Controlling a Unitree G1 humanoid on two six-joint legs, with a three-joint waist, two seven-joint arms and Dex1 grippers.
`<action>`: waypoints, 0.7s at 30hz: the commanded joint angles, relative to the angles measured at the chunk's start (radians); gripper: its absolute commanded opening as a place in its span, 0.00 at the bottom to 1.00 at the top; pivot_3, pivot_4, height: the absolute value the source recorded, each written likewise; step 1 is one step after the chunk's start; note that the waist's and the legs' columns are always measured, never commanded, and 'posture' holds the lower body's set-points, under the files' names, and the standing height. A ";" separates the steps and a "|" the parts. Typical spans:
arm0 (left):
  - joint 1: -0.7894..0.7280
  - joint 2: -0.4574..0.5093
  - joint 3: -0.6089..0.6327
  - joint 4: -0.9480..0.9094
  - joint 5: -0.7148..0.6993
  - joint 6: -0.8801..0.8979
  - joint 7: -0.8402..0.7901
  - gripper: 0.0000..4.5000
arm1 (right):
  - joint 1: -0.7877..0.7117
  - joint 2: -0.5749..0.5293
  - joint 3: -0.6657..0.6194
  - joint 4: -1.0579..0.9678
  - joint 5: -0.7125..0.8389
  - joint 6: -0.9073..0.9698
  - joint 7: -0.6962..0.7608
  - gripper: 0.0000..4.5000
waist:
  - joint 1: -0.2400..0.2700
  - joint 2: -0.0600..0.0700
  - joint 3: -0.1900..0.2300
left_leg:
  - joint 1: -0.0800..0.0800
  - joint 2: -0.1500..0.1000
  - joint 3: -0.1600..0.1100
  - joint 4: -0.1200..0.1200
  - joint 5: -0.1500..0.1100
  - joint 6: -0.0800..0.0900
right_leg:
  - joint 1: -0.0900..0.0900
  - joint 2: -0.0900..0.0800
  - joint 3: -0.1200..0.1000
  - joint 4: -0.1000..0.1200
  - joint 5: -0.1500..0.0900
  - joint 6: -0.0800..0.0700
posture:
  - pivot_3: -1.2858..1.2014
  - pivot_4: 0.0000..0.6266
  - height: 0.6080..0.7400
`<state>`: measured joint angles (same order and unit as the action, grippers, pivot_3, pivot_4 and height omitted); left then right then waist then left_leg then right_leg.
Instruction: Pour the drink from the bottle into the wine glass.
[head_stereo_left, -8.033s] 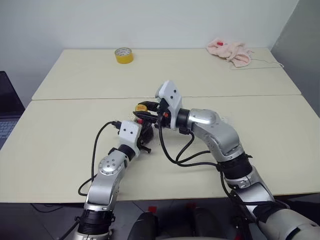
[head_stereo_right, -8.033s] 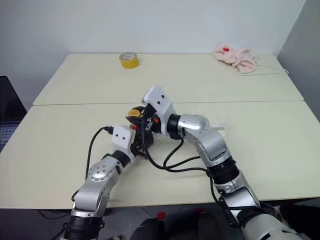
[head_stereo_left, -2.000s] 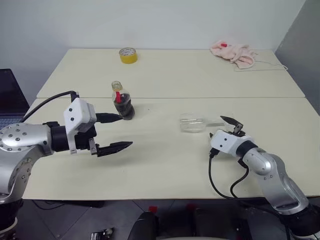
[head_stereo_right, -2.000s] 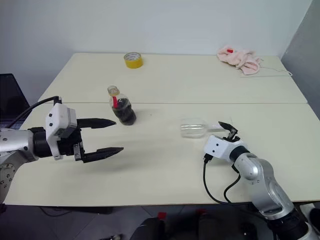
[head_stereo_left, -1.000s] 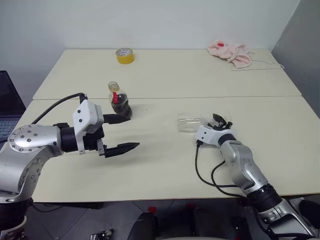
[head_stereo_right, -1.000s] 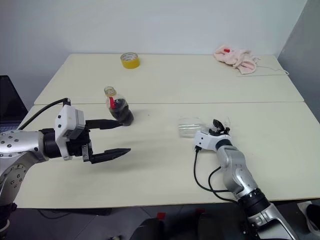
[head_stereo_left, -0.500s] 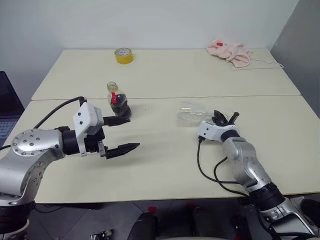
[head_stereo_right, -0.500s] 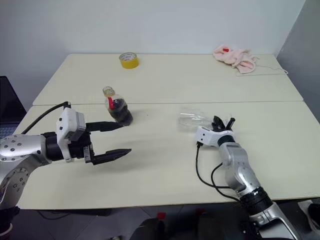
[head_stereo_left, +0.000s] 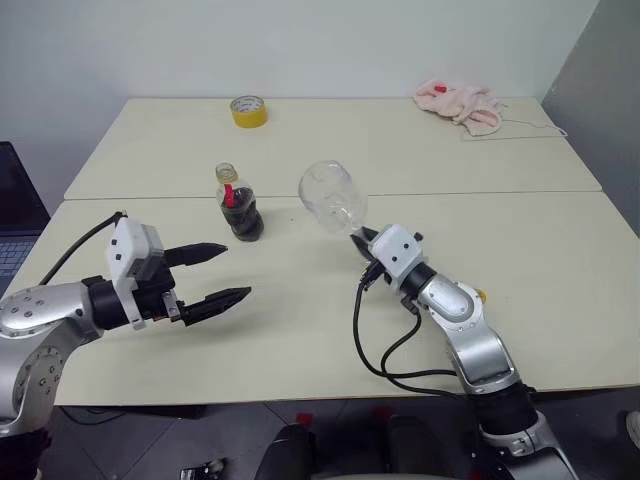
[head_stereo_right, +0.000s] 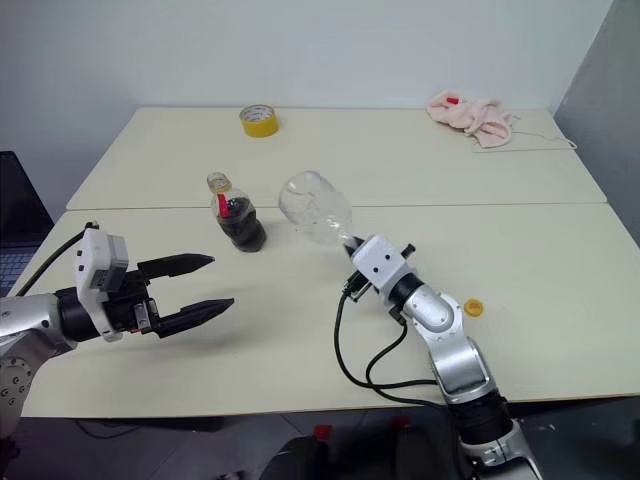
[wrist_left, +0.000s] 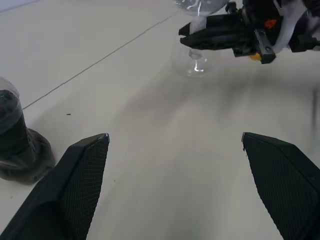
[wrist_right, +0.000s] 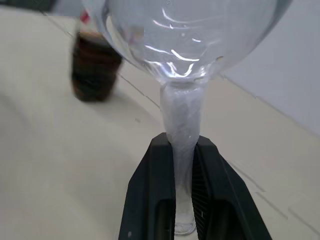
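Right gripper (wrist_right: 184, 197) now pinches the glass (head_stereo_left: 331, 197) by its stem, lifted off the table mid-frame; bottle (head_stereo_left: 240, 203) uncapped, left gripper (head_stereo_left: 222, 273) spread.

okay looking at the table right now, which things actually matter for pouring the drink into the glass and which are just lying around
Part of the job:
- bottle with the dark drink, cap off, standing on the table
- wine glass, held by its stem in the right gripper
- left gripper, open, short of the bottle

Just lying about:
- yellow tape roll
- pink cloth
- small yellow cap
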<state>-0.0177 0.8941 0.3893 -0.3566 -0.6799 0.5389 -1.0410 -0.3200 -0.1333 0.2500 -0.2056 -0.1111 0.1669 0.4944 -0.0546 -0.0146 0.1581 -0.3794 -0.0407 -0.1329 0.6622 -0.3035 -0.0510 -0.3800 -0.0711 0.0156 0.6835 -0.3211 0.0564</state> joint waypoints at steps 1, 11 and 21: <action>0.011 0.004 0.052 -0.041 -0.038 0.001 -0.005 1.00 | 0.005 0.031 -0.002 0.030 0.121 -0.067 0.055 0.04 | 0.000 0.000 0.000 | 0.000 0.000 0.000 0.000 0.000 0.000 | 0.000 0.000 0.000 0.000 0.000 0.000 | 0.52 0.24 1.00; 0.047 0.013 0.095 -0.088 -0.065 0.025 0.018 1.00 | -0.077 0.116 -0.003 0.304 0.274 -0.190 0.182 0.04 | -0.004 0.001 0.000 | 0.001 0.000 0.000 0.000 0.000 0.000 | 0.000 0.000 0.000 0.000 0.000 0.000 | 0.52 0.24 1.00; 0.023 0.022 0.109 -0.149 -0.112 0.066 0.048 1.00 | -0.128 0.093 0.007 0.507 0.250 -0.328 0.266 0.04 | -0.004 0.001 0.000 | 0.001 0.000 0.000 0.000 0.000 0.000 | 0.000 0.000 0.000 0.000 0.000 0.000 | 0.52 0.24 1.00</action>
<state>0.0209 0.9002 0.4691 -0.4709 -0.7688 0.6043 -0.9989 -0.4191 -0.0451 0.2617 0.3141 0.1336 -0.1181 0.7450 -0.0583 -0.0140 0.1585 -0.3786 -0.0407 -0.1327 0.6619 -0.3035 -0.0511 -0.3804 -0.0709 0.0159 0.6840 -0.3211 0.0564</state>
